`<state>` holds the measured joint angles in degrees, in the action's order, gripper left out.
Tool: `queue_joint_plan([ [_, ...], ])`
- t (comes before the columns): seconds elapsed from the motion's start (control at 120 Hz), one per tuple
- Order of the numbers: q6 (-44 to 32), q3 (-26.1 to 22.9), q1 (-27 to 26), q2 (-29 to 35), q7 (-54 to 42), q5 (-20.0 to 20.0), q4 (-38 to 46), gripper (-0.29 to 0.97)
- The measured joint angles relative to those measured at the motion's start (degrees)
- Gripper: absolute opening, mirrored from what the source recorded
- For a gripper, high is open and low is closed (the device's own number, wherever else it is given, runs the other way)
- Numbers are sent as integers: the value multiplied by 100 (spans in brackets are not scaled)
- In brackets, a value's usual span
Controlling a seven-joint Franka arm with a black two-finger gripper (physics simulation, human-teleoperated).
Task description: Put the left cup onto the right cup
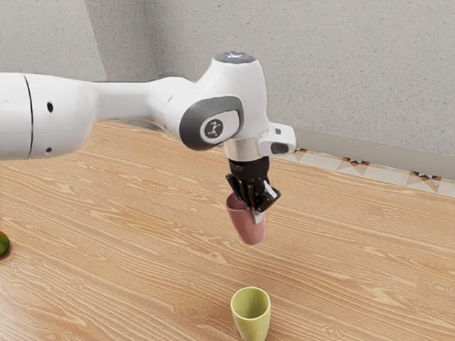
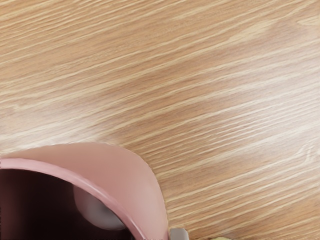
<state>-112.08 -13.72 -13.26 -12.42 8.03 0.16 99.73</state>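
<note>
**Robot pincer holds a pink cup in the air above a wooden table**

The black gripper (image 1: 257,206) sits at the centre of the exterior view, pointing down from the white arm, which enters from the exterior view's left. Its fingers are closed on the rim of the pink cup (image 1: 247,226), which hangs slightly tilted, clear of the table, with bare space all round it.

Below the pink cup, near the bottom edge of the frame, the green cup (image 1: 250,311) stands upright on the table (image 1: 106,213), mouth open to the top. The two cups are apart, with the green one almost directly under the pink one in the picture.

The tabletop is light wood with a strong grain and runs wide on both sides of the cups. Its far edge crosses the upper right of the frame, with patterned floor tiles (image 1: 370,167) and a grey wall (image 1: 355,64) beyond. A small green round object (image 1: 2,245) is cut off by the left edge, well apart from the cups.

In the wrist view, the pink cup (image 2: 115,175) shows a smooth, matte, dusty-pink wall and a dark inside, with wood grain (image 2: 200,75) beyond it.
</note>
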Motion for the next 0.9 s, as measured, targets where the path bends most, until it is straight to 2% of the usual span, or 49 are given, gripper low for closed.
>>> queue_joint_plan([
  [0.258, 27, -71, -193, 457, 214, -36, 661, -8],
  [0.9, -20, -419, -337, 796, 676, -182, 1162, -8],
])
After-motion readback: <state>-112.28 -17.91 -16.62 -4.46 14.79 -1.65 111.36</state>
